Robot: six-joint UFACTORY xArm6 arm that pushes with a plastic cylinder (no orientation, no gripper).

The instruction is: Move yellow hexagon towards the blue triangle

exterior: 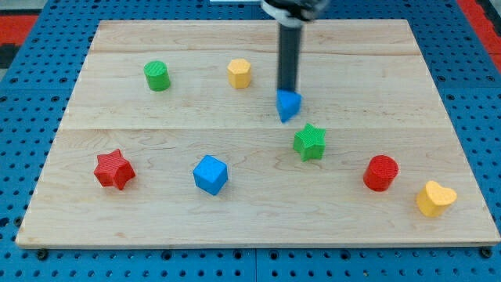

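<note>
The rod's tip (287, 91) is sitting right at the blue triangle (289, 106), touching or nearly so. The yellow hexagon (239, 73) is lying toward the view's left and slightly up on the desk (250, 215). There is no hand to open or close.

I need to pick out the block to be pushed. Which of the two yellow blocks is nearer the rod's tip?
The yellow hexagon, at the view's top, left of my tip. The yellow heart lies far off at the bottom right.
</note>
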